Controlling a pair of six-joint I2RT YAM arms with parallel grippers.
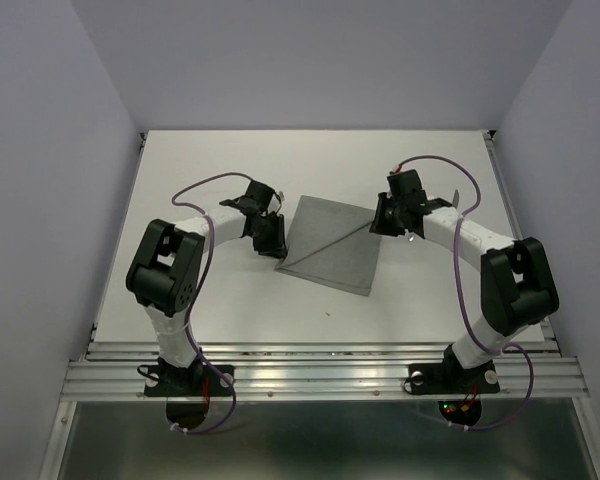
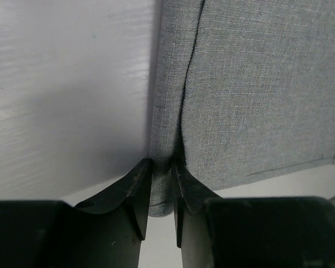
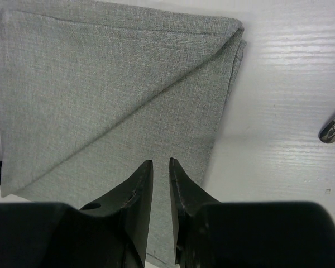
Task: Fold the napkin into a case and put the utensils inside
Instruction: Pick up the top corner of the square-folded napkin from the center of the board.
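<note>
The grey napkin lies flat on the white table, folded over with a diagonal crease across it. My left gripper is at its left corner. In the left wrist view a loose bunch of the napkin still sits between the jaws of the left gripper, which stand parted. My right gripper hovers over the napkin's right corner. Its jaws are a narrow gap apart above the napkin, with nothing between them. One silver utensil end shows at the right; a slim utensil lies beyond the right arm.
White walls close in the table on the left, back and right. An aluminium rail carrying both arm bases runs along the near edge. A tiny red speck lies on the table in front of the napkin.
</note>
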